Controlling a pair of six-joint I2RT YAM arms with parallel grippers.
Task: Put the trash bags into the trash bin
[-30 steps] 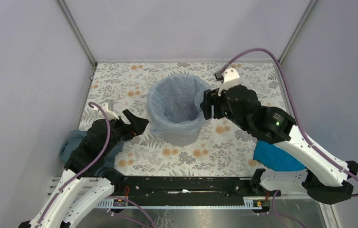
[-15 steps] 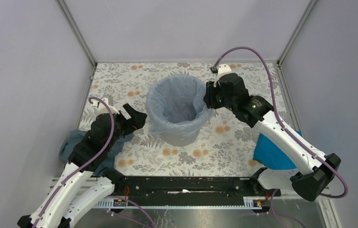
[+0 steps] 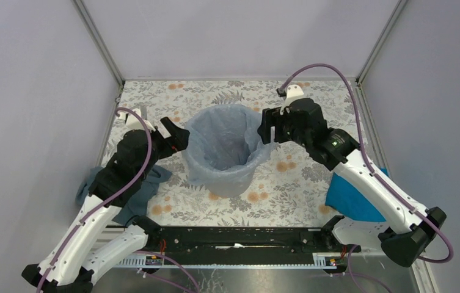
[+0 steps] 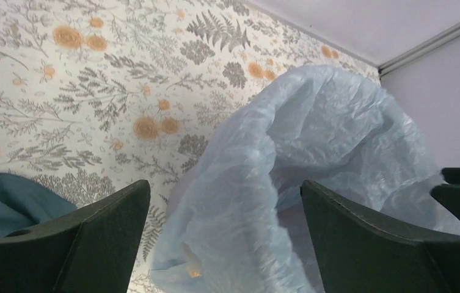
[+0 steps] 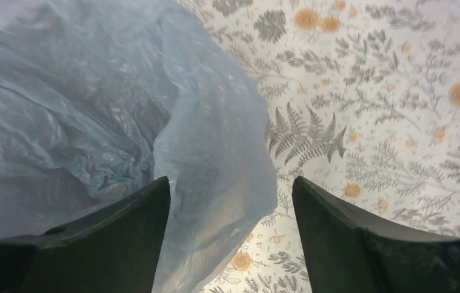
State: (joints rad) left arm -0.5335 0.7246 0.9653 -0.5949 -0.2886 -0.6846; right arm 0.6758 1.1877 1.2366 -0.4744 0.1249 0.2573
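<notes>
Left gripper [image 3: 176, 133], centre-left of frame: jaws open beside the trash bag [image 3: 224, 137] edge. Right gripper [image 3: 266, 129], centre-right: jaws open at the opposite edge.

The trash bag [image 4: 337, 122] is thin, crinkled, translucent plastic film; the left fingers [image 4: 93, 244] look matt, probably plastic.

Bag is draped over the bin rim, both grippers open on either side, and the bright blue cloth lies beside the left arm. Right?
No: in the top external view the bright blue cloth lies beside the right arm; the dark teal-grey cloth is by the left arm. Rest holds.
</notes>
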